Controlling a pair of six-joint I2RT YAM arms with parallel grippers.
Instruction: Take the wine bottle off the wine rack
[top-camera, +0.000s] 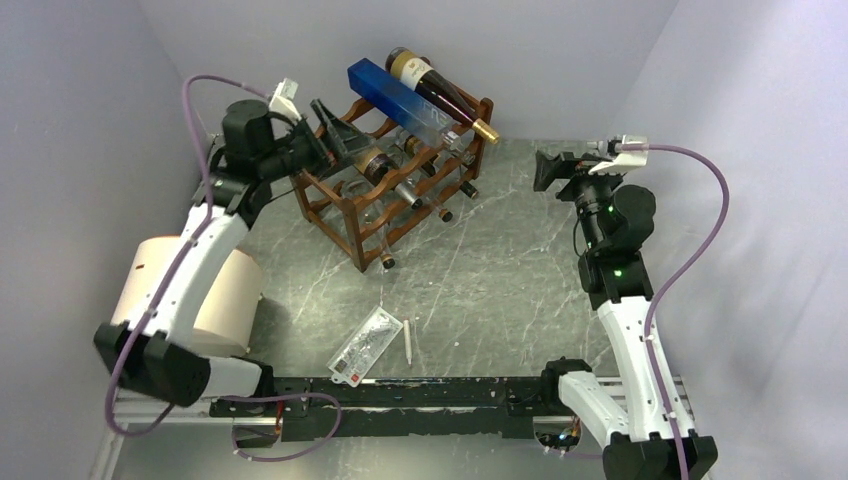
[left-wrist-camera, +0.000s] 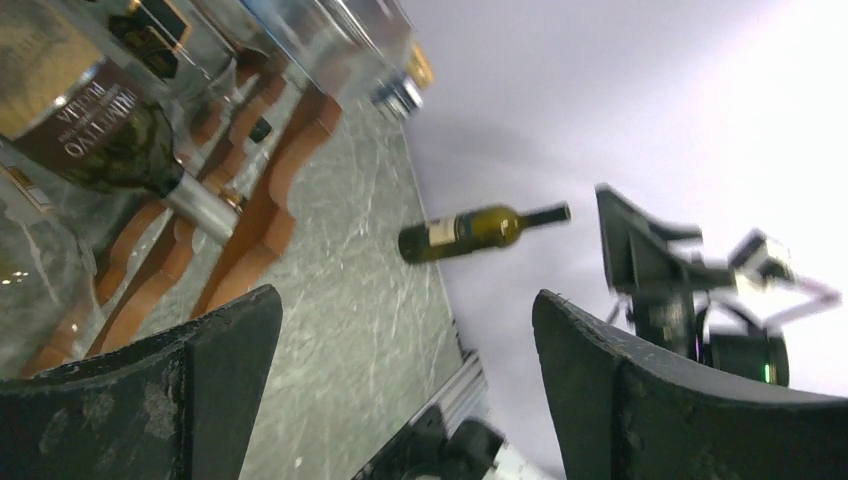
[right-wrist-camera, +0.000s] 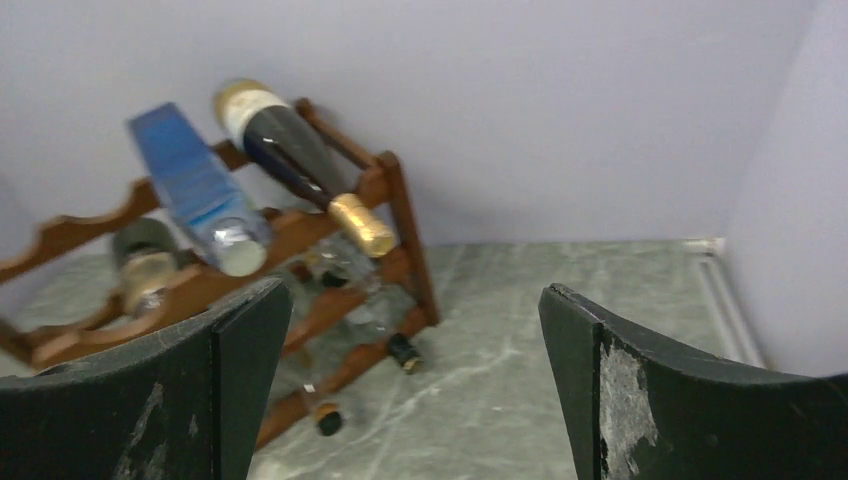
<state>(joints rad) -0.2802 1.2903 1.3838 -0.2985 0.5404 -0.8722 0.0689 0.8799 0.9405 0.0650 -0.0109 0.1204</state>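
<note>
Three-tiered scalloped wooden wine rack (top-camera: 356, 235), marbled table (top-camera: 500, 270).

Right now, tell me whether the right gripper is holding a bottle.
No, the right gripper stands open and empty in its own wrist view.

Grey-green marbled table (top-camera: 500, 270) bearing the wooden wine rack (top-camera: 352, 237), a flat clear packet (top-camera: 367, 345) and a white stick (top-camera: 408, 341)

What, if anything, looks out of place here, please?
A green bottle appears on its side away from the rack, in the left wrist view only, looking unsupported. Whether it is really there, I cannot tell.
</note>
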